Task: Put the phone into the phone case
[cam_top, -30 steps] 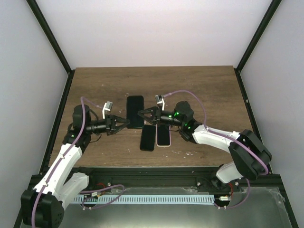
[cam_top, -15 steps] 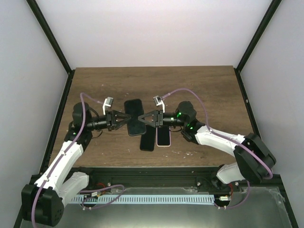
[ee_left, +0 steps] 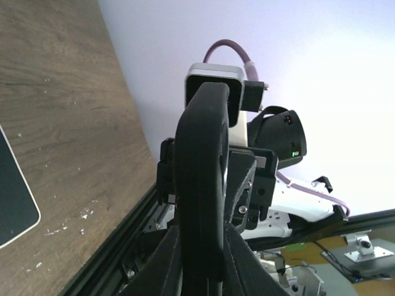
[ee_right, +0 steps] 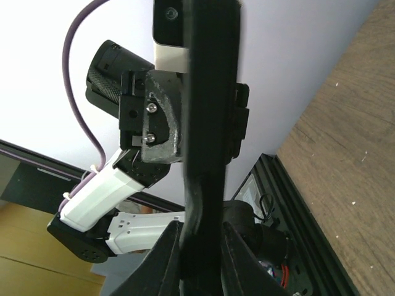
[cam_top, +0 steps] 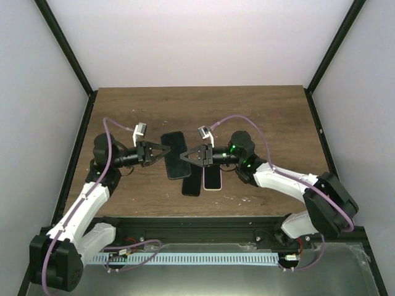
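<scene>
Fingers [ee_left: 166, 264] of the left gripper [cam_top: 166, 152] press on both faces of a flat black slab [cam_top: 176, 155]. The left wrist view shows that slab edge-on, rising between them as a narrow dark band with a rounded top. Fingers [ee_right: 165, 259] of the right gripper [cam_top: 183, 155] pinch the same black slab from its opposite long side. In the right wrist view it again stands edge-on and fills the gap between the two pads.

From above, the two sets of fingertips face each other tip to tip across the slab's middle. The slab is slightly tilted, its far end leaning toward the left gripper. Its upper face is glossy black with rounded corners. Whether it is the phone or the phone case I cannot tell.

Each wrist camera sees the other gripper just behind the slab's edge.

Just nearer the arm bases than the right fingertips, two more flat things lie side by side on the wooden table [cam_top: 265, 117]. One is a black piece [cam_top: 192, 180], whose far end is overlapped in the top view by the near end of the held slab. The other is a white-rimmed piece [cam_top: 213, 177] with a dark face, touching or almost touching the black one, on the side away from the left fingers and below the right gripper's body.
</scene>
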{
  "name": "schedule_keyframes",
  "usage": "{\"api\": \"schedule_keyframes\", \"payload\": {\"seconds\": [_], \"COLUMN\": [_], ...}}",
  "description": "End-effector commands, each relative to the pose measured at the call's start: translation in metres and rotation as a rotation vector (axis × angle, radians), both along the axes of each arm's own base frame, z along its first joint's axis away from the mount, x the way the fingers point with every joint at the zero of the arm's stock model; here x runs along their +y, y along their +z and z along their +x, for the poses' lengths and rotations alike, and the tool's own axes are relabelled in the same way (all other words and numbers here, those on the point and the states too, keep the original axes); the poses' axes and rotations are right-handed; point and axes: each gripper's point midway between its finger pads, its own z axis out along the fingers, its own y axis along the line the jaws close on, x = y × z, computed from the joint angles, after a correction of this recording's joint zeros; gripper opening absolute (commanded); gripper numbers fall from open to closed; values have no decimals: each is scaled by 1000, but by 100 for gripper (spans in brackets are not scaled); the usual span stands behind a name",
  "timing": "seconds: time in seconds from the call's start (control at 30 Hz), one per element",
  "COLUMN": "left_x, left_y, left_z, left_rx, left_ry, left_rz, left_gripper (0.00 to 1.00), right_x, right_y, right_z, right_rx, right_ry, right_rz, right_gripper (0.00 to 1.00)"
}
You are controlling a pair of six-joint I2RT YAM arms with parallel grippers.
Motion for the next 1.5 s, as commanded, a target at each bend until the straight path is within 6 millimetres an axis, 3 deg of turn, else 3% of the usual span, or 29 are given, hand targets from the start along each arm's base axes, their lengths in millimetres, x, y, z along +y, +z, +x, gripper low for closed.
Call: {"api": "schedule_keyframes", "payload": {"seconds": [0.0,0.07,0.27,0.37,0.6,0.83,1.13,1.3,1.47], "left_x": [1,1,2,2,0,-1,3,7,2], "left_y": [0,2,14,25,24,18,0,-9,-7], "left_z": [3,5,12,16,24,26,28,32,25], "left_rx": [-16,-23,-72,-107,-133,-128,-161,-171,-151], "left_ry": [14,20,49,56,55,45,68,87,33], "left_rz": [-11,-12,-28,-38,-19,-10,147,241,191], "left_gripper": [8,5,1,0,0,0,0,0,0], "right_x": [2,2,-9,-15,-25,-25,-28,-30,-30], "right_y": [28,26,2,-11,-2,7,-1,-14,-14], "right_z": [-7,-7,-16,-24,-34,-30,-25,-17,-18], "right_rx": [-101,-98,-30,16,9,24,93,147,132], "right_ry": [41,38,25,33,24,5,-39,-98,-96], "right_rz": [74,63,13,-9,14,33,24,-26,-22], "right_gripper": [11,16,46,50,31,31,3,1,4]}}
